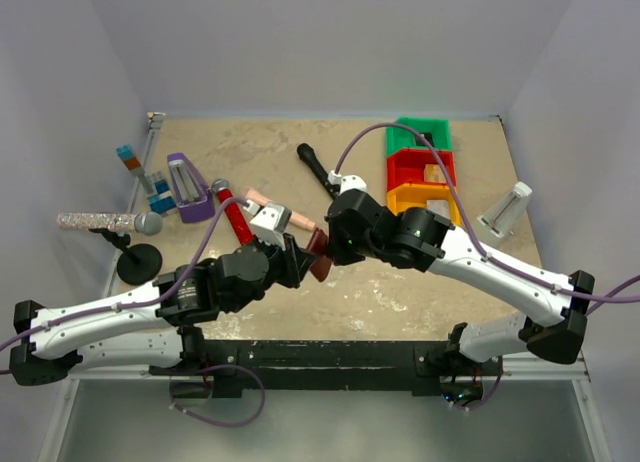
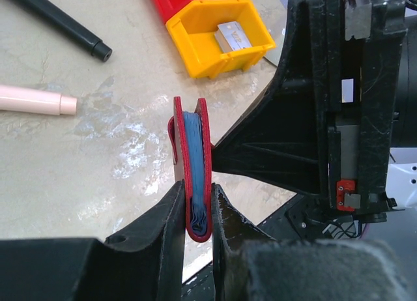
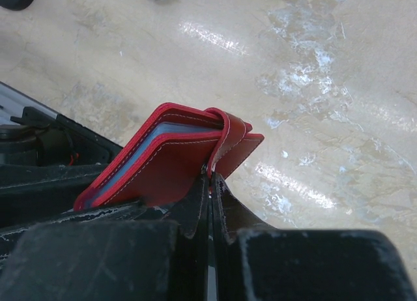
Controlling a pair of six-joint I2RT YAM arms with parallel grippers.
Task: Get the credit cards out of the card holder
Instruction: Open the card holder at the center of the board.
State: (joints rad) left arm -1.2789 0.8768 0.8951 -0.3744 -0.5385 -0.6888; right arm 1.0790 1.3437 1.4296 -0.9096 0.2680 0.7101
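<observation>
The dark red card holder [image 1: 319, 252] hangs in the air between both grippers, above the table's near middle. My left gripper [image 2: 197, 203] is shut on its folded spine end; the pale blue sleeves [image 2: 193, 151] show between the red covers. My right gripper [image 3: 210, 180] is shut on the holder's small red tab [image 3: 228, 135], and the holder [image 3: 156, 167] stays nearly closed. No card shows in the sleeves. A silver-grey card [image 2: 234, 35] lies in the yellow bin [image 2: 195, 53]. A tan card [image 1: 434, 172] lies in the red bin [image 1: 400, 168].
Green [image 1: 420, 135], red and yellow [image 1: 400, 197] bins stand in a row at the back right. A red microphone [image 1: 237, 217], a pink microphone [image 2: 36, 100], a black stick [image 1: 315, 167], a purple object [image 1: 188, 187], a glitter microphone on a stand [image 1: 100, 222] and a white object [image 1: 505, 210] surround them.
</observation>
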